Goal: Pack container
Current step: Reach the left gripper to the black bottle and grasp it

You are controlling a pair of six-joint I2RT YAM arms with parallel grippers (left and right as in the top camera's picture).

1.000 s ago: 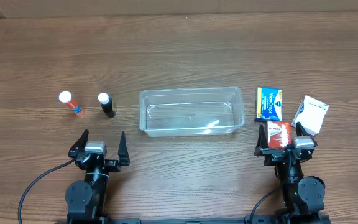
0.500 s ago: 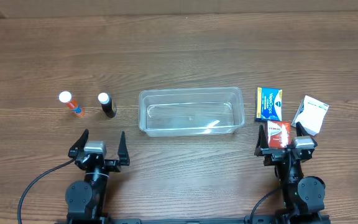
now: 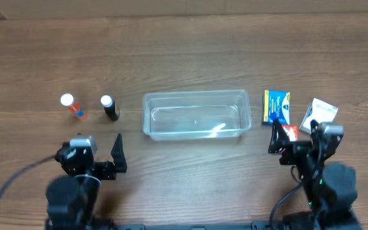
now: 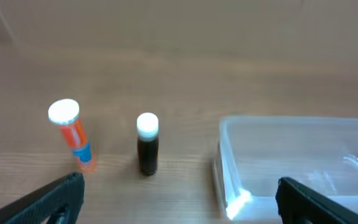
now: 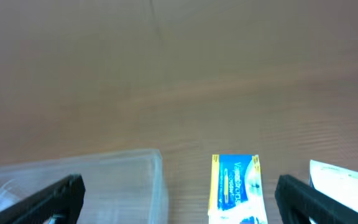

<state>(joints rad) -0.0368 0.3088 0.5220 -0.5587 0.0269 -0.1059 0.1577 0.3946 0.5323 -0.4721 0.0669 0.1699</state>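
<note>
Wooden desk (image 3: 184, 51), clear container (image 3: 195, 115) at its middle with only glare inside, left gripper (image 4: 179, 182) and right gripper (image 5: 179, 183) both spread wide, blue packet (image 3: 276, 107), white packet (image 3: 318, 114), red packet (image 3: 291, 131) half hidden by right gripper, black bottle (image 3: 110, 108), orange bottle (image 3: 73, 107).

From above, the red packet (image 3: 291, 131) is mostly hidden under the right gripper (image 3: 294, 139). That gripper also covers the near corner of the white packet (image 3: 318, 110). The words on the blue packet (image 3: 277, 107) are too small to read.

In the left wrist view, the container (image 4: 291, 149) runs off the right and bottom edges. Only the tips of the left gripper (image 4: 180, 183) show. The orange bottle (image 4: 73, 137) has a blurry label.

In the right wrist view, the bottom edge cuts off both the blue and the white packets, and only a corner of the container shows.
</note>
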